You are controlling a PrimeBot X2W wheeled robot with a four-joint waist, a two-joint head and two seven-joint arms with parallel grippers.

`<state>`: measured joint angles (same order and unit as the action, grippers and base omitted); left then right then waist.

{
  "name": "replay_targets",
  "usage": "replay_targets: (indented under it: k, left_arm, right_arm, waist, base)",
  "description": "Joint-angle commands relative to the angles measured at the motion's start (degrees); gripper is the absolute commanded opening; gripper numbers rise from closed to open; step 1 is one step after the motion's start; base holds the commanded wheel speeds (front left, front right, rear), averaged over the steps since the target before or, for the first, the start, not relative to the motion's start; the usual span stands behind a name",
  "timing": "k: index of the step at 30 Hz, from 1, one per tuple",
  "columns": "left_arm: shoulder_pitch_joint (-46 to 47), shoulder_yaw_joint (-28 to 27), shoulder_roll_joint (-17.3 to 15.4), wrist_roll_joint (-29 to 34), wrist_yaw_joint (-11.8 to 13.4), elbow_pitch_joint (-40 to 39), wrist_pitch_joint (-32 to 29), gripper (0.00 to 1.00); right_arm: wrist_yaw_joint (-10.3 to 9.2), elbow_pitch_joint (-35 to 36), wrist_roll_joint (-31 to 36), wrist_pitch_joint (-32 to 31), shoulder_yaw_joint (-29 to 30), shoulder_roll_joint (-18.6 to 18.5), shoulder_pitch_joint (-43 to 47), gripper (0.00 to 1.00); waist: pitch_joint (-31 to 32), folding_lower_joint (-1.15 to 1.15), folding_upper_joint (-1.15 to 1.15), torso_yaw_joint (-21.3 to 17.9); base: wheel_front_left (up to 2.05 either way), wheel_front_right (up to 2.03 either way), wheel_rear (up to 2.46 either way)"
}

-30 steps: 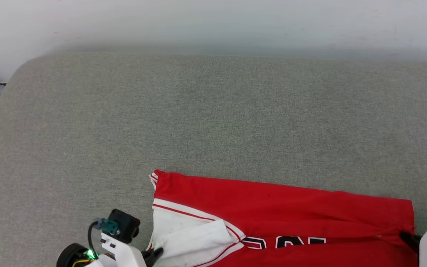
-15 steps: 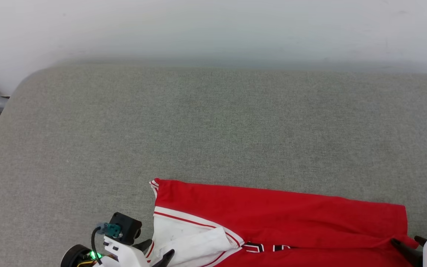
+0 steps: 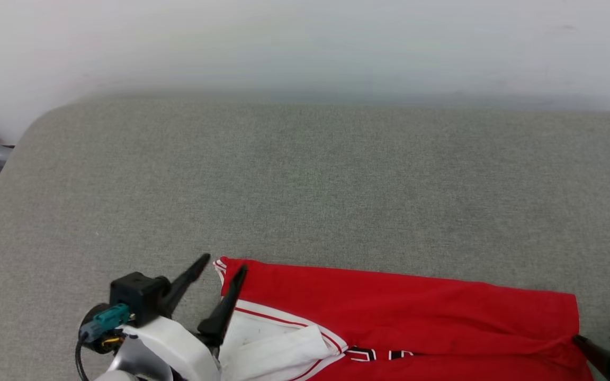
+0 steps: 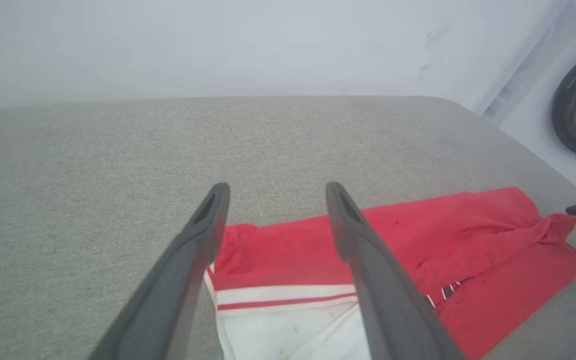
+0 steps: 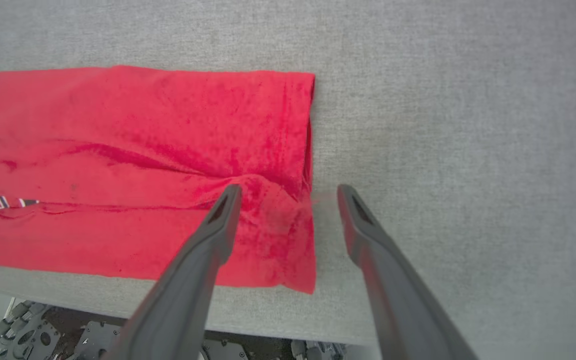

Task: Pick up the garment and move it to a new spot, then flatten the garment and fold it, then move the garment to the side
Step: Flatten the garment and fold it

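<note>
— Where is the small red jersey T-shirt with white sleeves (image 3: 400, 307)?
— It lies folded into a long band on the grey fabric-covered counter (image 3: 305, 174), along its near edge. The long axis runs left to right, with the striped white sleeve end toward the robot's left and the red hem toward its right.
— And the fingers?
— The left gripper (image 3: 223, 263) has them spread wide astride the sleeve-end corner, gripping nothing. The right gripper (image 5: 290, 192) is also spread wide, one finger over the hem and one over bare counter.

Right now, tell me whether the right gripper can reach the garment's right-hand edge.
Probably yes: the right gripper is open, its fingers straddling the edge of the garment on the grey surface, with nothing between them and the cloth.
</note>
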<state>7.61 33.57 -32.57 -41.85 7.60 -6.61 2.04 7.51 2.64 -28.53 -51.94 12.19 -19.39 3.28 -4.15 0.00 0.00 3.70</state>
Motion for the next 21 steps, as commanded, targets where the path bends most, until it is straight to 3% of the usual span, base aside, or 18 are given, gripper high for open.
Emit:
replay_targets:
  k: [1, 6, 10, 15, 21]
  left_arm:
    - [0.9, -0.7, 0.3, 0.5, 0.3, 0.1, 1.5, 1.00]
    - [1.4, -1.6, 1.4, 1.8, -0.4, 0.8, 6.9, 1.00]
    - [2.6, -2.5, 1.0, 3.1, -1.0, 1.1, 9.6, 1.00]
    - [3.0, -3.6, 0.6, 3.9, -0.7, 1.5, 10.9, 1.00]
    - [3.3, -3.3, 0.7, 3.9, -1.1, 2.0, 11.0, 1.00]
  right_arm:
    - [-0.04, -0.1, 1.1, -0.3, 0.7, 0.9, -1.0, 1.00]
    - [-0.05, -2.8, 3.1, -1.8, 5.2, 6.1, -3.1, 1.00]
    - [-0.04, -5.9, 5.2, -0.9, 7.9, 8.3, -4.1, 1.00]
    - [-0.05, -9.7, 6.2, -0.7, 10.3, 9.5, -5.3, 1.00]
    - [-0.04, -15.2, 6.0, -0.1, 8.5, 10.9, -5.2, 1.00]
  waist:
    - [-0.6, 0.00, 0.00, 0.3]
    - [-2.3, 0.00, 0.00, 1.0]
    - [-3.6, 0.00, 0.00, 1.9]
    - [-5.2, 0.00, 0.00, 2.6]
    - [-6.3, 0.00, 0.00, 3.2]
  base:
    - [0.00, 0.00, 0.00]
    - [0.00, 0.00, 0.00]
    - [0.00, 0.00, 0.00]
    - [0.00, 0.00, 0.00]
    - [0.00, 0.00, 0.00]
